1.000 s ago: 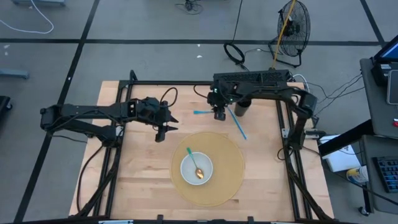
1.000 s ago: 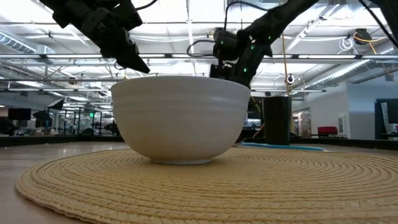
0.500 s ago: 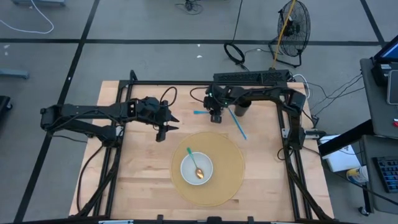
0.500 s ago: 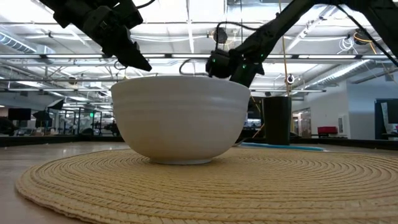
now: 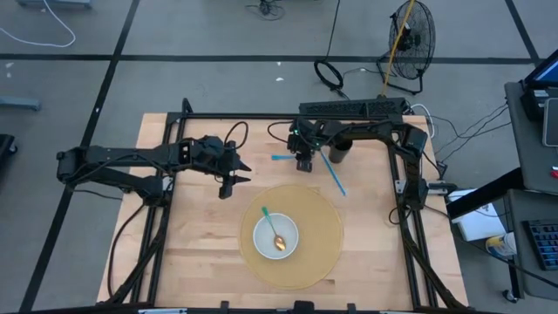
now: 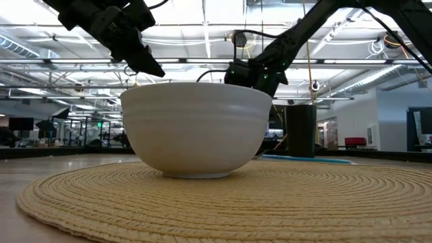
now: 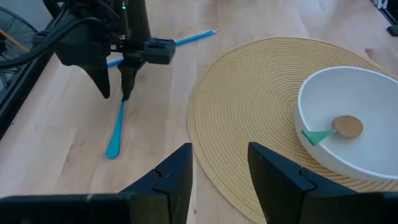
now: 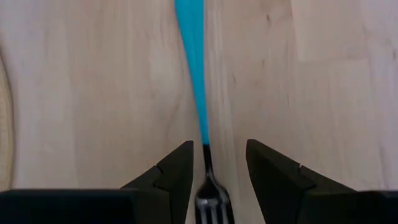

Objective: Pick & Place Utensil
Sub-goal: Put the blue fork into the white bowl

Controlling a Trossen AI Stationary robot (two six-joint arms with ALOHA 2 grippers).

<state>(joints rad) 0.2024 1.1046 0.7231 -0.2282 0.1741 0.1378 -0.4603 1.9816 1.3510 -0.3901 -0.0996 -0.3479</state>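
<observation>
A fork with a blue handle (image 8: 194, 74) lies flat on the wooden table beyond the mat's far edge; it also shows in the high view as the fork (image 5: 281, 158). My right gripper (image 8: 214, 149) points down over it, open, one finger on each side of the spot where the handle meets the metal neck; no touch shows. A second blue utensil (image 5: 336, 175) lies slanted to the right. A white bowl (image 5: 275, 235) on the round woven mat (image 5: 318, 218) holds a spoon (image 5: 274, 233) with a teal handle. My left gripper (image 5: 229, 181) hovers open to the mat's left, with nothing between its fingers.
A black cylinder cup (image 5: 338, 153) stands just right of my right gripper, near the table's far edge. Bare wood lies to the left of and in front of the mat. The black frame rails run along the table's sides.
My right gripper has come down toward the blue-handled fork, shifting a little toward the table's left, its jaws unchanged. The fork, bowl and spoon lie where they were.
</observation>
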